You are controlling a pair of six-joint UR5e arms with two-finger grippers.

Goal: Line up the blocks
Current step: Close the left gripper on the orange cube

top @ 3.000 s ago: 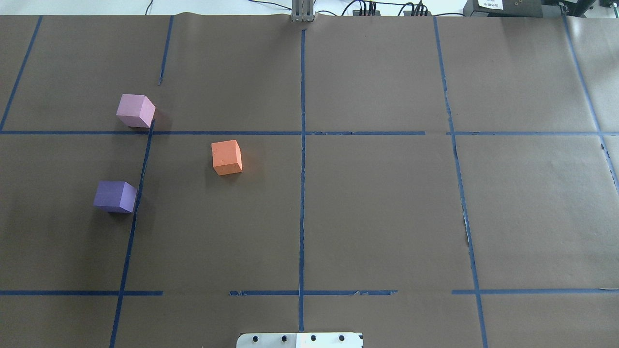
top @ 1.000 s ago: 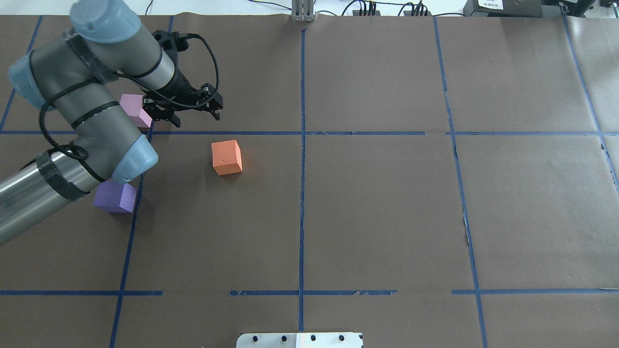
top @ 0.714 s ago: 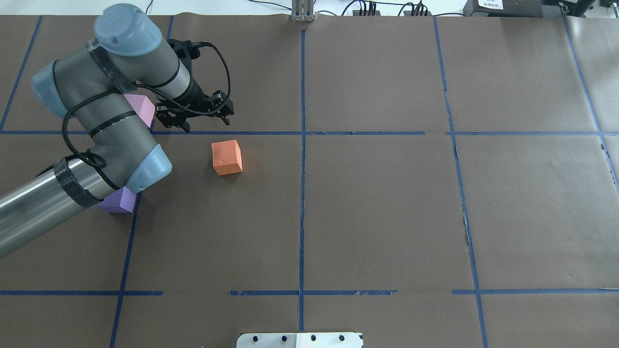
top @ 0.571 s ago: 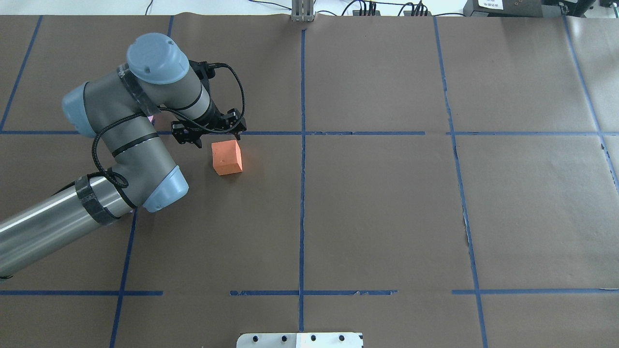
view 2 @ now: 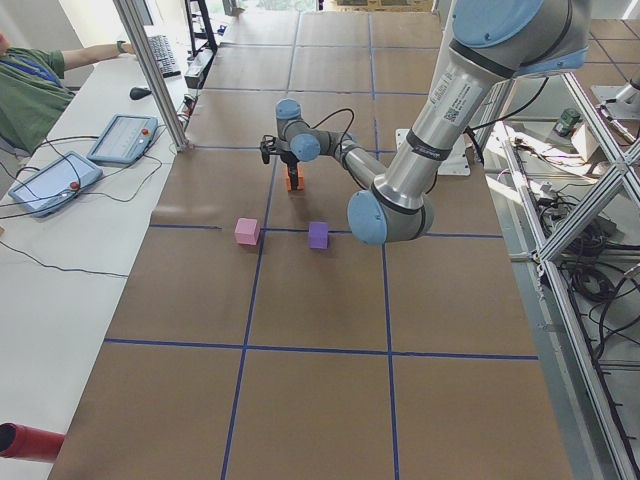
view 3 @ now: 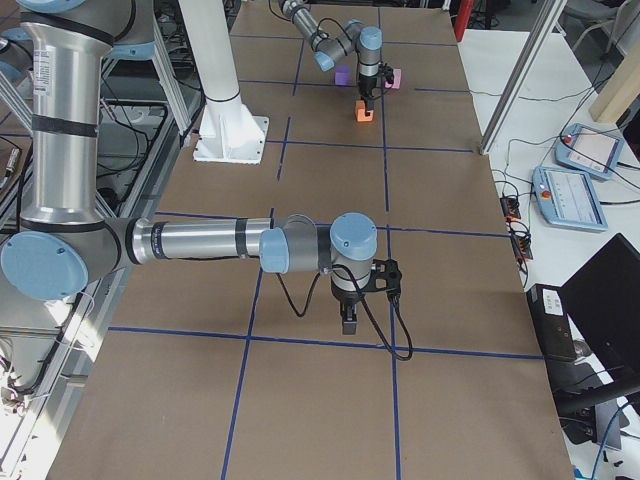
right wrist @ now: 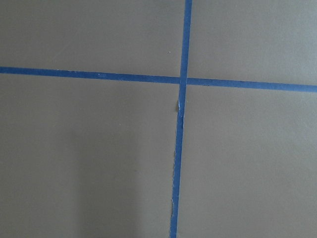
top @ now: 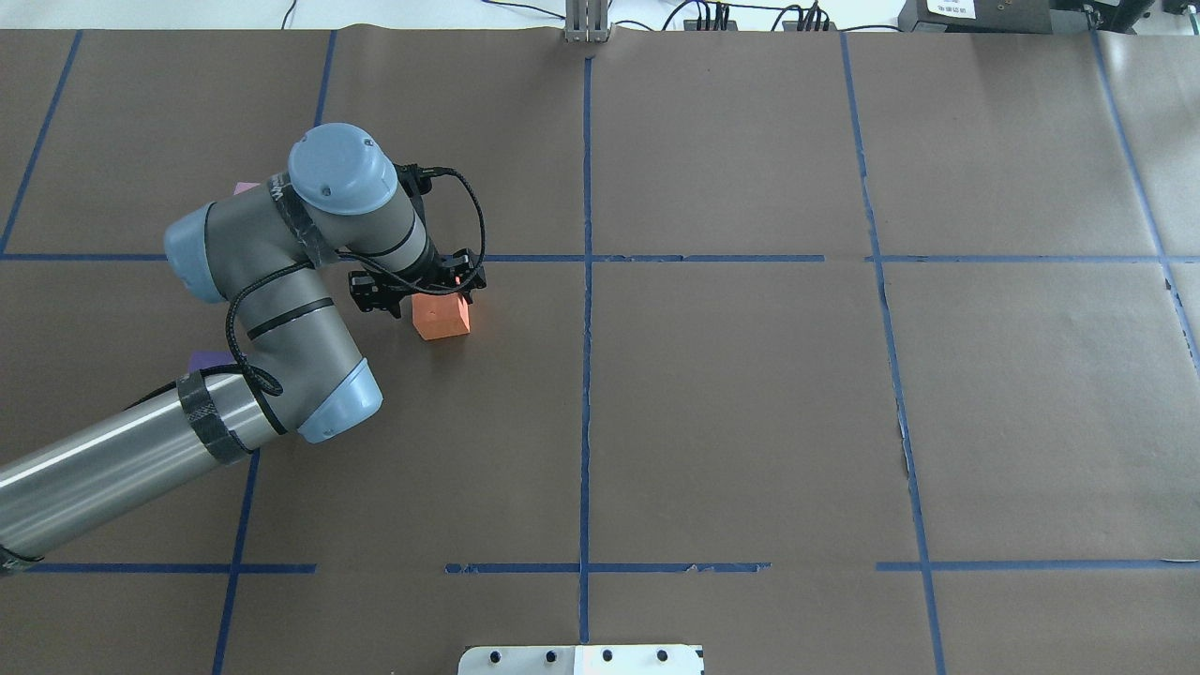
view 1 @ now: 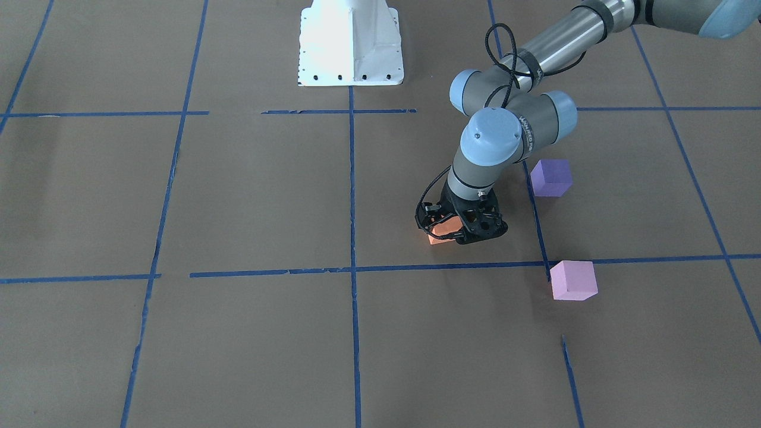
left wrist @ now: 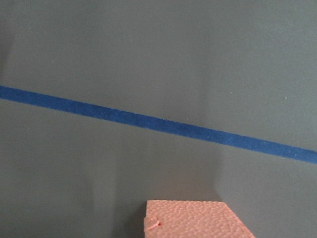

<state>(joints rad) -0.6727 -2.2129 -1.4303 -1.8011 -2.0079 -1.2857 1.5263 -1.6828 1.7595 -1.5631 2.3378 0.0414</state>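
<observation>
The orange block (top: 442,321) sits left of the table's centre line and also shows in the front view (view 1: 438,237). My left gripper (top: 419,292) is open and lowered over it, one finger on each side; I cannot tell whether they touch. The left wrist view shows only the block's top (left wrist: 198,220). The dark purple block (view 1: 551,177) and the pink block (view 1: 573,279) stand apart on the table, mostly hidden under my left arm in the overhead view. My right gripper (view 3: 347,320) shows only in the exterior right view, so I cannot tell if it is open or shut.
Blue tape lines (top: 586,375) cut the brown paper table cover into squares. The white robot base plate (view 1: 351,41) is at the table's robot edge. Operator tablets (view 2: 125,135) lie on the side bench. My right arm (view 3: 200,240) hangs low over the table's right part.
My left arm came in from the left, passed the pink block and lowered its open gripper over the orange block. The blocks have not moved.
</observation>
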